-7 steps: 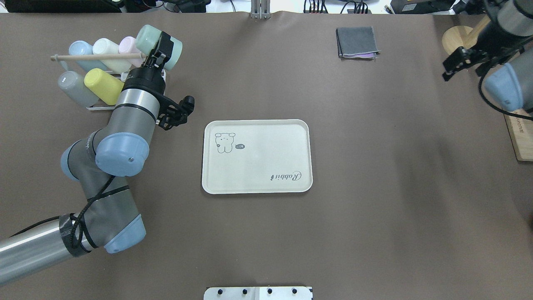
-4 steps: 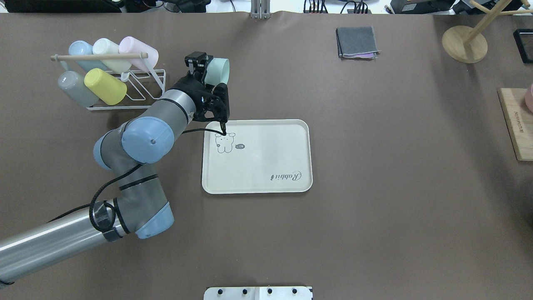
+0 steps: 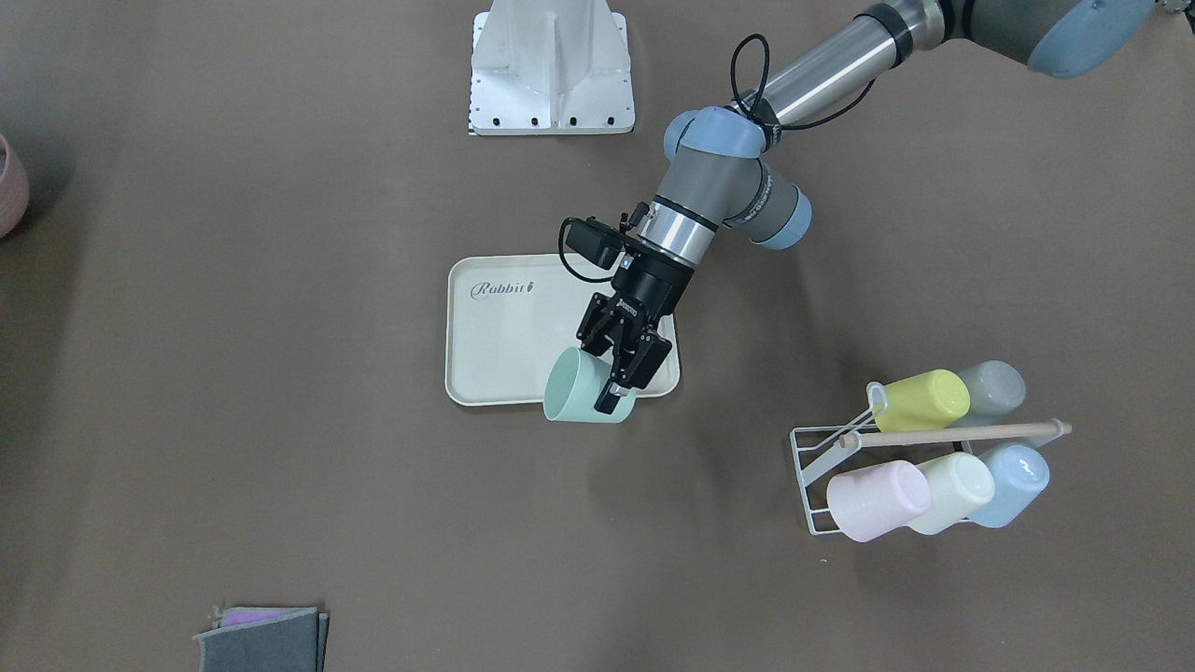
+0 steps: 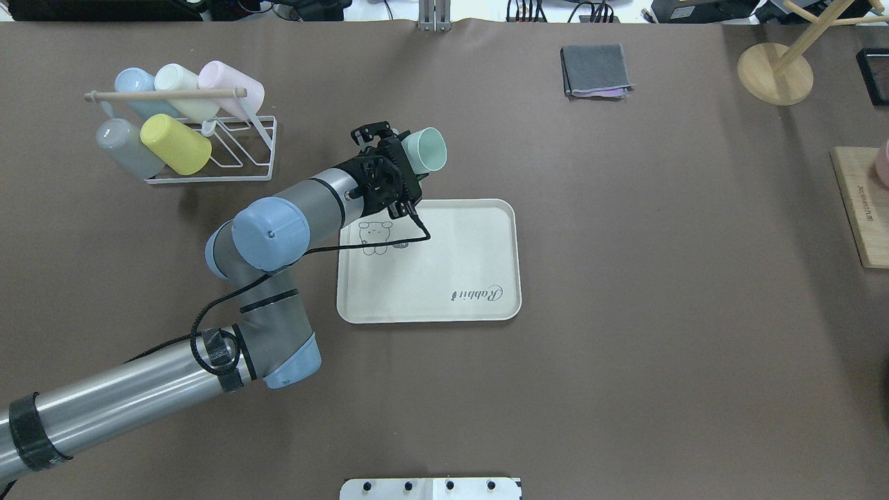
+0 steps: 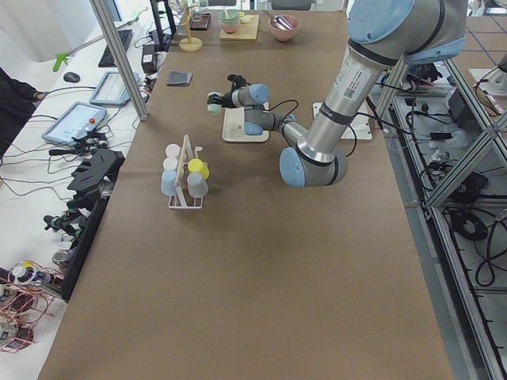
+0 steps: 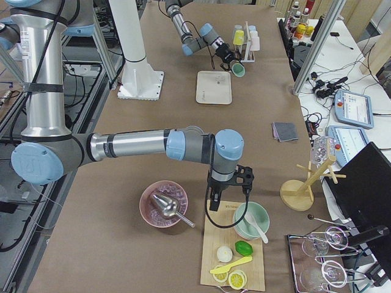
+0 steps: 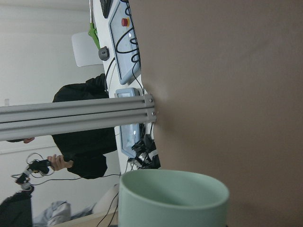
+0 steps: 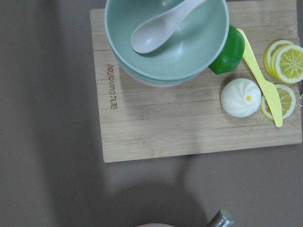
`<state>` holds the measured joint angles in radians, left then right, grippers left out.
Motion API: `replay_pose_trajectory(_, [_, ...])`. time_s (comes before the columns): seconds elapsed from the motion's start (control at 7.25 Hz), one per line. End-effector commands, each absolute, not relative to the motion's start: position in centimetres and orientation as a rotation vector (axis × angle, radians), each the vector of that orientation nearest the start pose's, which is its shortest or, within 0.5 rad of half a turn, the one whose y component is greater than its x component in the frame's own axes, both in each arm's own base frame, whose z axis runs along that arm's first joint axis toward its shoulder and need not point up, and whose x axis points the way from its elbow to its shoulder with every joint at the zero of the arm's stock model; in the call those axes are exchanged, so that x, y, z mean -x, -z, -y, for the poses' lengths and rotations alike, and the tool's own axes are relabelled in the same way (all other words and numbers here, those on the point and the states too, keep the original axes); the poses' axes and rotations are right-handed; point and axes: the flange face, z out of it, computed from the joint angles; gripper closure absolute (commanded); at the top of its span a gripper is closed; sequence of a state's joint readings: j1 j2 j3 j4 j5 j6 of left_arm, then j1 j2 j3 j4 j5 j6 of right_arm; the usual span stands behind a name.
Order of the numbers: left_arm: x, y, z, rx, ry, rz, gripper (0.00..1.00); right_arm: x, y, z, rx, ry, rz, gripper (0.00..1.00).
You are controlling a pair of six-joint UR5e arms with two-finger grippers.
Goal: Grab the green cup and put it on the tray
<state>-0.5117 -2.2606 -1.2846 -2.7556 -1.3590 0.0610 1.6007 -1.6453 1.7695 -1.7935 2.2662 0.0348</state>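
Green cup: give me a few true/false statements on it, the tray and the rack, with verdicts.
1. The left gripper is shut on the green cup. True.
2. The green cup stands upright on the tray. False: it is held tilted in the air near the tray's far edge.
3. The rack holds five cups. True.
4. The grey cloth lies on the tray. False: it lies on the table, well apart from the tray.

Robot lab, teach pendants [image 5: 79, 120], aluminium frames [image 5: 120, 57]
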Motion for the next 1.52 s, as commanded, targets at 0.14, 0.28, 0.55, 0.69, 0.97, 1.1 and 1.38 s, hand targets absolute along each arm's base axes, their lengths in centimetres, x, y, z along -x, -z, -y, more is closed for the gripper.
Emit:
replay_pose_trajectory(0.14, [-56.2,-20.7,46.1,-1.543,-0.592,-1.023,0.81,-8.3,-62.3,41.9,0.098,-0.1,0.685,0.0])
replay_pose_trajectory(0.28, [-56.9,-22.2,45.2,-1.537,-0.572,-1.108,0.81,-8.2,-62.7,41.1,0.096,-0.098,0.685,0.0])
replay_pose_trajectory(0.55, [-58.5,-24.1,44.3,-1.428,-0.494,-1.222,0.81,-8.2,-62.9,41.3,0.092,-0.095,0.683,0.0])
replay_pose_trajectory(0.69, [-59.1,-24.5,44.0,-1.357,-0.444,-1.278,0.81,-8.1,-62.9,41.5,0.092,-0.096,0.685,0.0])
replay_pose_trajectory(0.97, [-60.5,-25.9,43.2,-1.248,-0.39,-1.335,0.81,-8.1,-62.6,41.7,0.087,-0.099,0.685,0.0])
replay_pose_trajectory(1.1, [-60.7,-26.2,43.0,-1.239,-0.391,-1.337,0.81,-8.1,-62.6,41.8,0.087,-0.101,0.685,0.0])
replay_pose_trajectory(1.38, [-61.5,-26.1,42.1,-1.188,-0.371,-1.378,0.81,-8.1,-62.6,41.8,0.086,-0.1,0.685,0.0])
